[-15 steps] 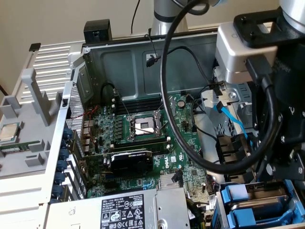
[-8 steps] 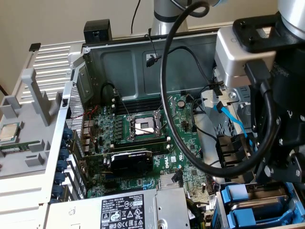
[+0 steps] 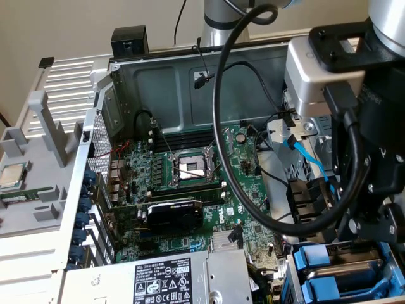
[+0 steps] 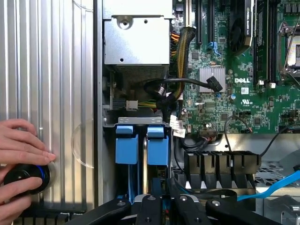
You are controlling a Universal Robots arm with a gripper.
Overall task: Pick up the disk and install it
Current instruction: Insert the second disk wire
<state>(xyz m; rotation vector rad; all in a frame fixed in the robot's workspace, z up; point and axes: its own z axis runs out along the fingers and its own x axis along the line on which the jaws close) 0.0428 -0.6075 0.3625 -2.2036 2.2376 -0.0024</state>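
Seen edge-on in the wrist view, the disk (image 4: 157,146) stands in the drive bay, its blue carrier end beside a second blue carrier (image 4: 126,145). My gripper (image 4: 160,194) hangs directly over the disk. Its black fingers (image 4: 151,202) are drawn close together on the disk's near edge. In the exterior view the gripper (image 3: 370,240) sits low at the case's right-hand corner, just above the blue carrier fronts (image 3: 316,259). The arm hides the fingertips there.
The grey power-supply box (image 3: 171,278) lies beside the bay, and the motherboard (image 3: 190,183) and graphics card (image 3: 174,212) fill the case floor. Black cables (image 4: 178,84) and a blue cable (image 3: 307,158) run near the bay. A hand (image 4: 21,140) rests on a black knob (image 4: 23,176).
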